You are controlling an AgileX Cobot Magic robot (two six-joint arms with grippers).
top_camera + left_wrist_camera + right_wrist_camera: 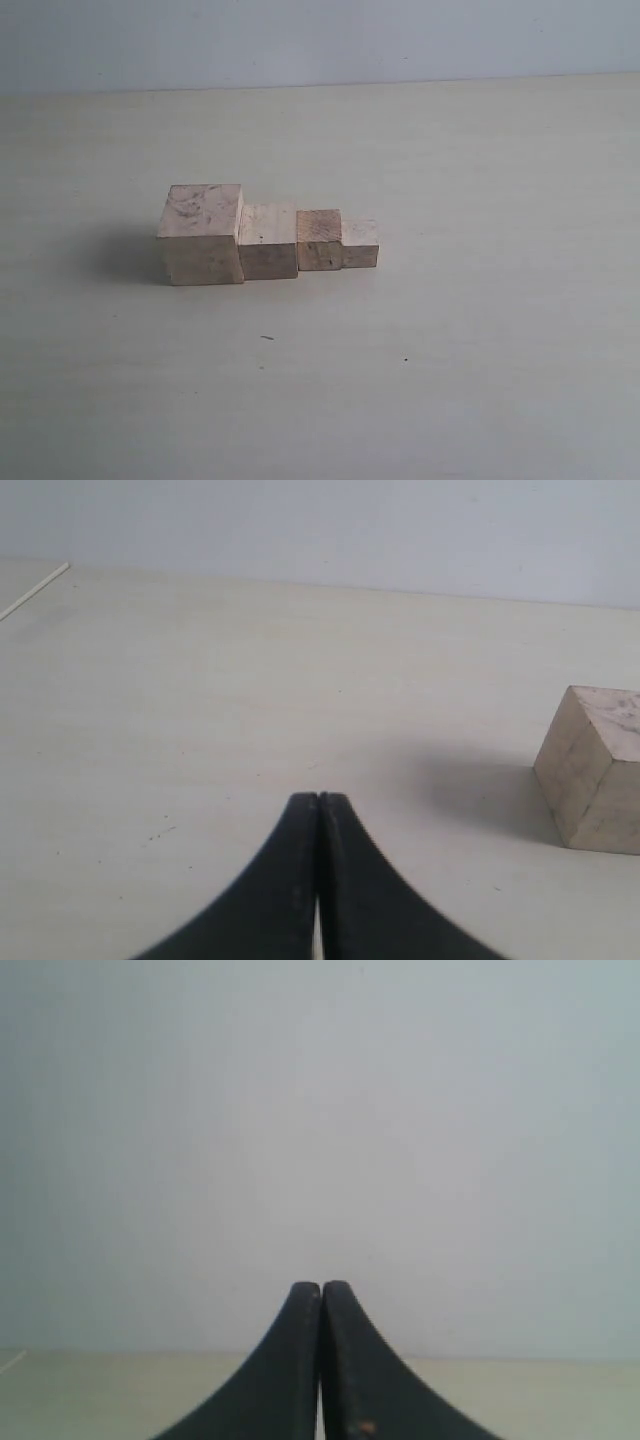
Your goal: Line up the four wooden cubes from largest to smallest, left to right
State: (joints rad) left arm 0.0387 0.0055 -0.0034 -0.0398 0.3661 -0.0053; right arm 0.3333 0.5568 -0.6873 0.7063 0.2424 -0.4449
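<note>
Four pale wooden cubes stand side by side in a touching row on the table in the exterior view. From left to right they are the largest cube (201, 235), a smaller one (267, 241), a still smaller one (319, 240) and the smallest (360, 244). Neither arm shows in that view. In the left wrist view my left gripper (319, 798) is shut and empty, with the largest cube (592, 770) off to one side and well apart from it. My right gripper (321, 1287) is shut on nothing and faces the pale wall, with no cube in its view.
The light table (450, 380) runs back to a pale wall (320, 40). A thin pale line (35, 590) crosses the far corner of the table in the left wrist view. A few small dark specks (267, 338) lie on the table in front of the row.
</note>
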